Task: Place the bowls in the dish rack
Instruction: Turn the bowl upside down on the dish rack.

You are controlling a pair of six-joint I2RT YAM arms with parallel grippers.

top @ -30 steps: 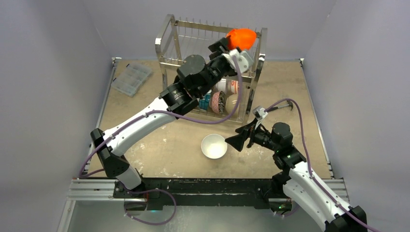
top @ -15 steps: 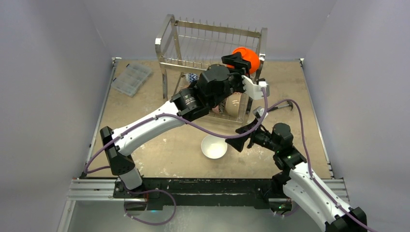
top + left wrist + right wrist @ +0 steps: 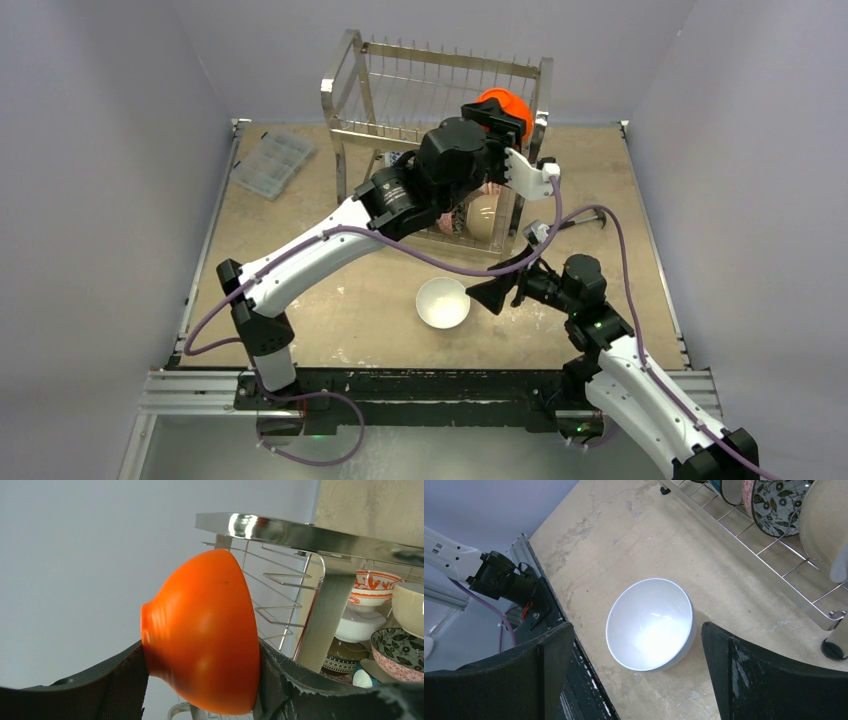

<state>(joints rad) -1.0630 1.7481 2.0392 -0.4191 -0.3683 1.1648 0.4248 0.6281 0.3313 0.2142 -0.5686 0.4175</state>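
One orange bowl (image 3: 202,630) is clamped between the two fingers of the left gripper (image 3: 200,685). The bowl is turned on its side: the foot ring faces the left finger (image 3: 120,682) and the rim bears against the right finger (image 3: 290,690). From above, the left gripper (image 3: 497,112) holds this orange bowl (image 3: 505,100) level with the upper tier of the dish rack (image 3: 430,60), at the tier's right end. In the left wrist view, a corner post and the top rail of the dish rack (image 3: 280,527) stand just beyond the right finger. Whether the bowl touches the wire cannot be told.

Several bowls stand below and past that post on the lower tier:
- an orange-patterned bowl (image 3: 372,587);
- a cream bowl (image 3: 410,605);
- a floral bowl (image 3: 400,652).

One white bowl (image 3: 650,624) sits mouth up on the table (image 3: 624,525), directly ahead of the right gripper (image 3: 636,630). Its jaws are spread wide, one finger on each side of the bowl, and neither is seen to touch it. The lower tier of the dish rack (image 3: 774,575) lies beyond the right finger.

A clear plastic box (image 3: 272,163) lies well apart, far to the left of both grippers.
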